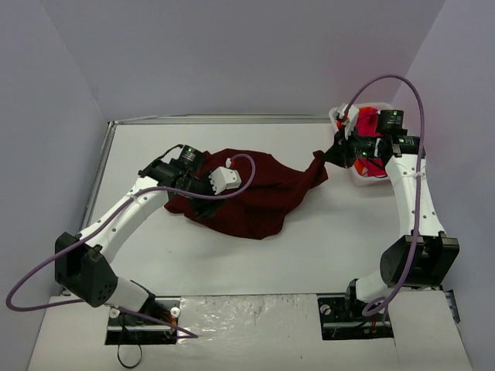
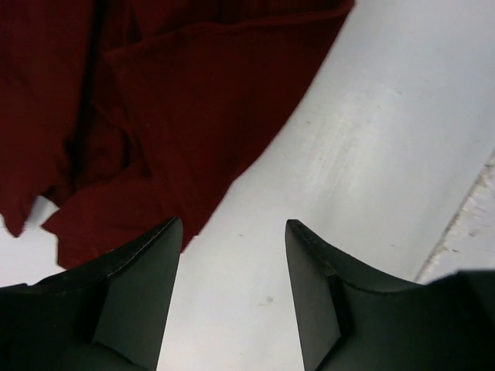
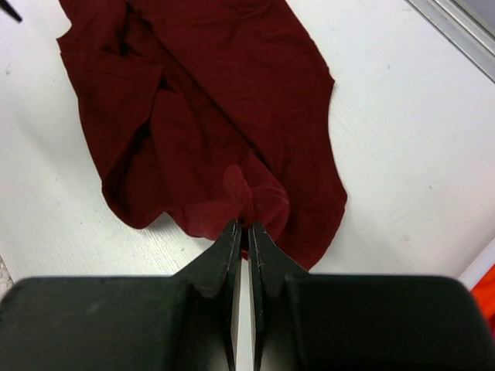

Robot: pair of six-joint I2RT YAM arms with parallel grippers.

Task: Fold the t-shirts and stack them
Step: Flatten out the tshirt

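Currently I see the basket (image 1: 362, 180) just beyond the maroon t-shirt (image 1: 255, 193); right gripper (image 3: 244, 228) clenched on its corner, left gripper (image 2: 232, 226) spread apart beside its edge.

Your tally
You have one maroon t-shirt (image 1: 259, 197) mid-frame; one white basket (image 1: 363, 181) upper right, its bright shirts (image 1: 370, 121) uncountable; two arms: left arm (image 1: 124, 218), right arm (image 1: 414, 202).

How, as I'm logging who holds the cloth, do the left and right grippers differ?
The left gripper has its jaws apart; the right gripper has them pressed together. The left holds nothing, with bare table showing between its fingers; the right pinches a fold of the maroon t-shirt. Shared: both have black fingers and sit at that shirt's edge.
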